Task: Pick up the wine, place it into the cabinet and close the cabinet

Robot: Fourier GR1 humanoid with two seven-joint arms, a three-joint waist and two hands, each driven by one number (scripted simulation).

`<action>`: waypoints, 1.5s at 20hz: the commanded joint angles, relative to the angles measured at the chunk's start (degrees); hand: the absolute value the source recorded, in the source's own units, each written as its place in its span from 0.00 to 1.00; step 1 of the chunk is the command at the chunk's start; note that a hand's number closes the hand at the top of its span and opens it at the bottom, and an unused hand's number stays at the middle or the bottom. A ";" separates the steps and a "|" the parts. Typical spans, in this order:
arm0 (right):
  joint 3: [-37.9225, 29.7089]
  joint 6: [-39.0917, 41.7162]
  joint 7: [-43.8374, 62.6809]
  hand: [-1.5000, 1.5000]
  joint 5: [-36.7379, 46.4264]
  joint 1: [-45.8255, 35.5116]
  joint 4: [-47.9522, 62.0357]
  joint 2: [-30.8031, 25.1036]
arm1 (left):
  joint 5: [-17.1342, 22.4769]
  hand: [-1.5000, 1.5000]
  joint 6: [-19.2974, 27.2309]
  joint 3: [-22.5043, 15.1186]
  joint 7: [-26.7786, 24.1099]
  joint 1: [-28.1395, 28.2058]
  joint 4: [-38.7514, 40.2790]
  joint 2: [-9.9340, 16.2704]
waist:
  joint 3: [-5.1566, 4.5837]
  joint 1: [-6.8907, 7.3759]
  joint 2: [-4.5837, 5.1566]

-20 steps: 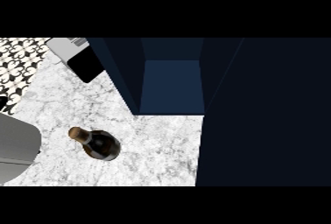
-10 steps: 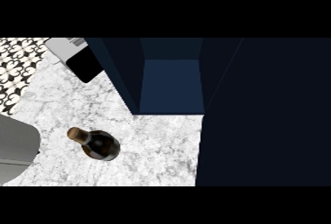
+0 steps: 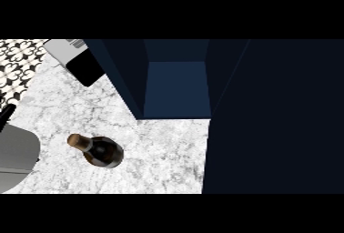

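Marble counter (image 3: 161, 150); black-and-grey appliance (image 3: 79, 61) (top left); patterned tiles (image 3: 17, 63).

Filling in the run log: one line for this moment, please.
wine bottle: upright on counter, untouched | cabinet: open | left forearm: at left edge | hands: out of view

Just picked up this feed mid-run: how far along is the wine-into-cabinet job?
Hardly begun. Done: nothing, though the cabinet stands open, its blue inside visible. In hand: nothing; the wine bottle stands untouched on the marble counter, left of the opening. Only the left forearm shows at the left edge, with a sliver of the left hand above it; the right hand is out of view. Left: grasp, place inside, close.
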 commanded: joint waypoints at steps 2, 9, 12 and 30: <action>-2.91 0.89 2.99 0.00 -6.15 1.35 -8.64 -0.88 | -7.83 0.00 -5.91 -5.84 -7.18 2.53 6.32 -4.57 | 0.01 0.07 0.13; -5.82 3.86 -0.52 0.00 -9.43 4.49 -8.33 -1.61 | -15.19 0.00 -9.37 -5.13 -17.85 1.68 19.39 -5.79 | 0.05 -0.12 0.12; -4.16 2.99 0.11 0.00 -7.37 3.65 -7.96 -0.18 | -20.48 0.00 -8.27 -2.83 -23.98 -1.83 26.76 -4.69 | 0.00 -0.38 0.22; -2.07 6.73 -5.27 0.00 -4.79 7.44 -4.38 2.24 | -25.85 0.00 -16.54 -3.85 -43.68 -6.68 58.78 -4.15 | -0.01 0.05 0.15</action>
